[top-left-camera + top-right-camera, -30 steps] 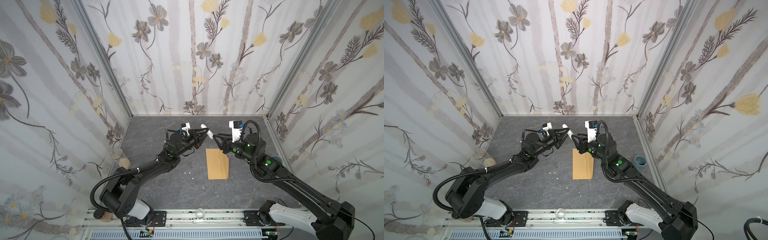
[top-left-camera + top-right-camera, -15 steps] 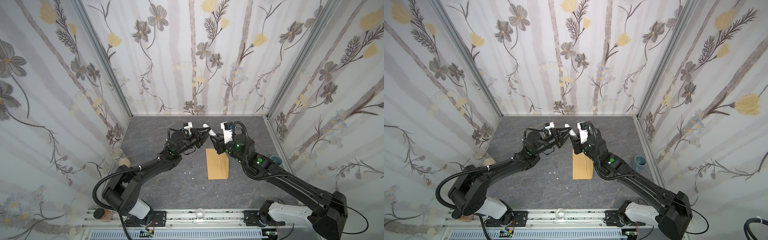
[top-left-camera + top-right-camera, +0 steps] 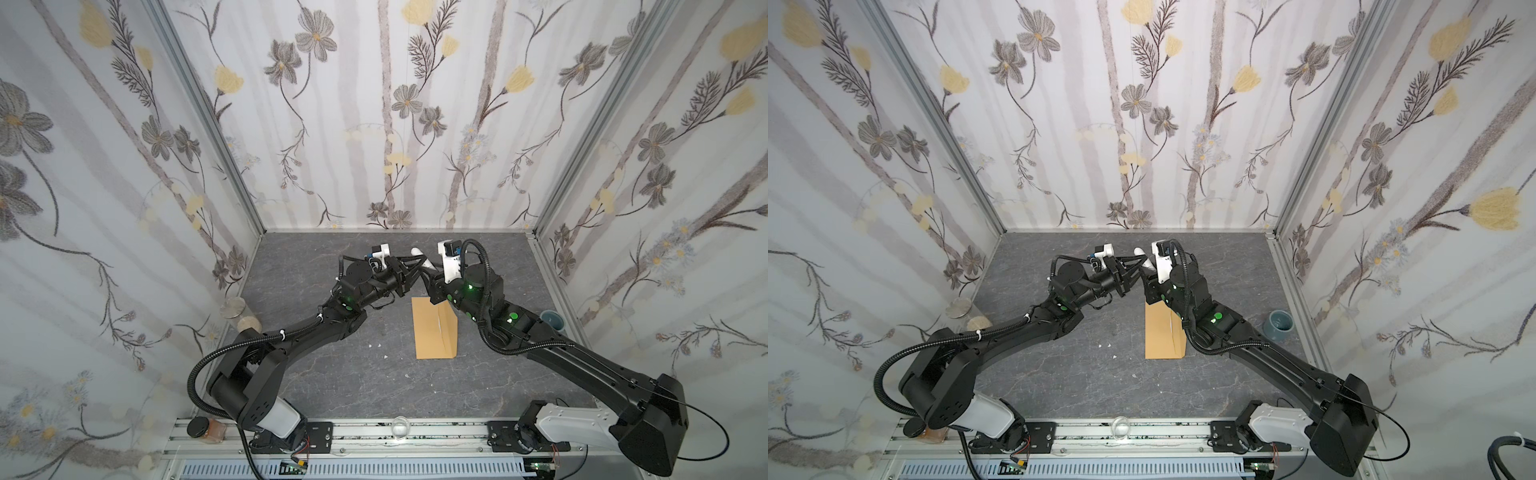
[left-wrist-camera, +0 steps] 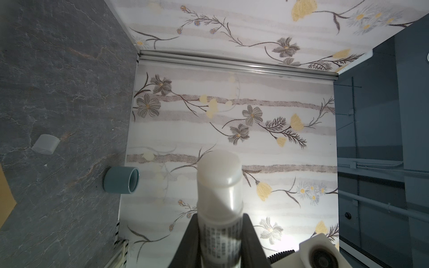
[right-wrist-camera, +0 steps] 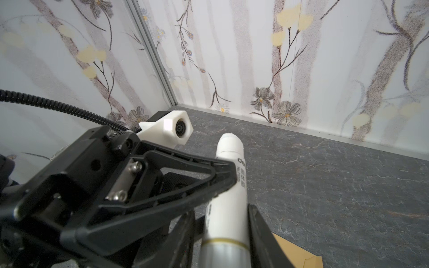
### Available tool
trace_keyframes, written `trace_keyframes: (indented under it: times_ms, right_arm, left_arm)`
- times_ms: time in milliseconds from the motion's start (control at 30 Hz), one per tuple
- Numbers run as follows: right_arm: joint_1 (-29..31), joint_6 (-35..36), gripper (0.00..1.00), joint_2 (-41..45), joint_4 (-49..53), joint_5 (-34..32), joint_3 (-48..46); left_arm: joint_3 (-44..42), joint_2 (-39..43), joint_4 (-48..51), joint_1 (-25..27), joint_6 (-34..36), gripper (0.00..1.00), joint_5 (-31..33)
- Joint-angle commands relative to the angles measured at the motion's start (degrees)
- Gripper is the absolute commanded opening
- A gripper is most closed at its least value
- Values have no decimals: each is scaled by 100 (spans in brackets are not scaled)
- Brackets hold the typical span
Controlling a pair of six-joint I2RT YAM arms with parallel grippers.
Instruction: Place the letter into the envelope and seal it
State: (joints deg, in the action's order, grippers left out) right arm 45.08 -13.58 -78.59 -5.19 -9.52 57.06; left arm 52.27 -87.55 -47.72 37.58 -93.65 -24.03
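I see left gripper (image 4: 220, 220) clamped on glue stick (image 4: 219, 176); right gripper (image 5: 221, 211) straddles its base, grip unclear. Mid-frame: envelope (image 3: 434, 328) flat, letter not visible. Kraft light, floppy, slides: I'd pin body, pinch flap edge.

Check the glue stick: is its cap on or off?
Off. The glue stick ends in a bare, rounded white tip, and a small clear cap lies by itself on the grey table.

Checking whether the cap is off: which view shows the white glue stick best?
Right wrist view: the white cylindrical glue stick shows almost full length, tip uncapped. Left wrist view shows its front half, end-on; both top views show just its white tip.
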Motion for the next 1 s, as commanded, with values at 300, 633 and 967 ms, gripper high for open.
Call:
trace_keyframes:
  times_ms: [300, 633, 967]
  right_arm:
    - [10, 62, 27, -101, -263, -226, 164]
    - [18, 65, 16, -130, -239, -190, 194]
    - [18, -103, 0, -126, -40, -67, 253]
  left_arm:
    - [-12, 55, -193, 20, -119, 0, -67]
    - [-17, 62, -193, 33, -119, 0, -68]
    - [15, 22, -185, 21, 132, 4, -53]
